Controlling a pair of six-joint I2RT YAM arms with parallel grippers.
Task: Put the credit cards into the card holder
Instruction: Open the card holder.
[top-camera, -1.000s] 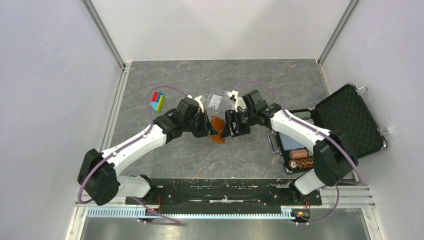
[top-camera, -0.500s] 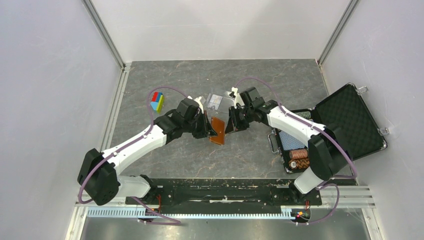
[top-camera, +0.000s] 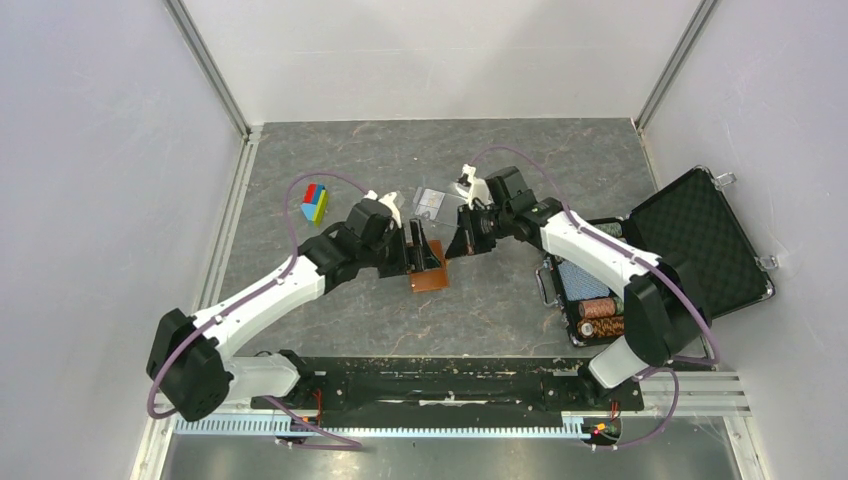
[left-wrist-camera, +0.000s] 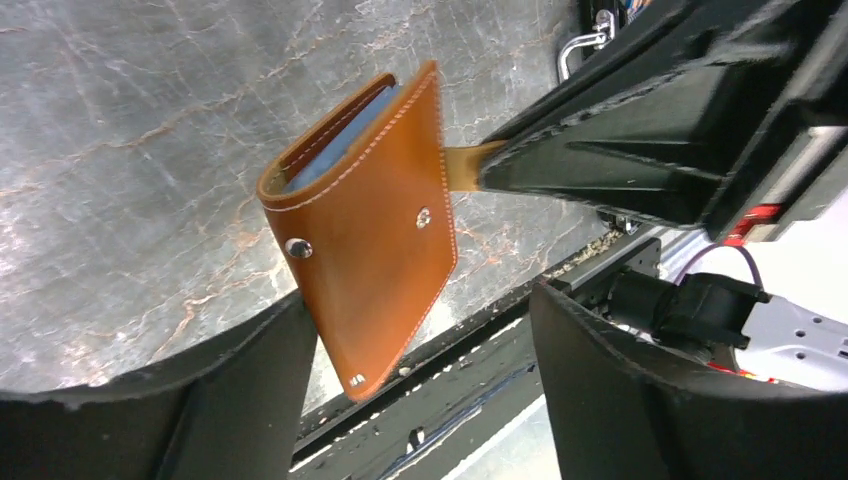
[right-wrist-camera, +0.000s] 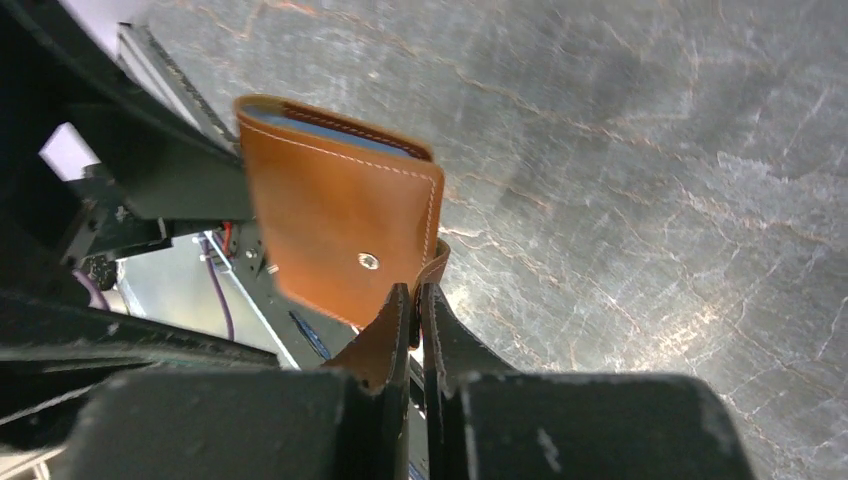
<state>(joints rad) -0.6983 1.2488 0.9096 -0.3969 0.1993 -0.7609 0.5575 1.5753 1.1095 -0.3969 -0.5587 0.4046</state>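
Wallet (left-wrist-camera: 370, 225) closed, tilted, pale blue sleeves (left-wrist-camera: 338, 150) visible edge-on inside. Right claw (right-wrist-camera: 412, 300) fully shut on its tab (left-wrist-camera: 458, 165), wallet at claw's 7 o'clock in top view. Left claw (left-wrist-camera: 415, 320) wide open, gripping nothing; wallet sits between its fingers (left-wrist-camera: 620, 390).

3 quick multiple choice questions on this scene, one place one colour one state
1. Where on the grey table is the open black foam-lined case? A left edge B right edge C far middle
2. What colour shows inside the brown leather wallet? A red B green C pale blue
3. The right gripper is A shut on the wallet's snap tab B wide open C shut on nothing
1 B, it sits beside the right arm; 2 C, pale blue shows in the fold; 3 A, its jaws meet on the tab.
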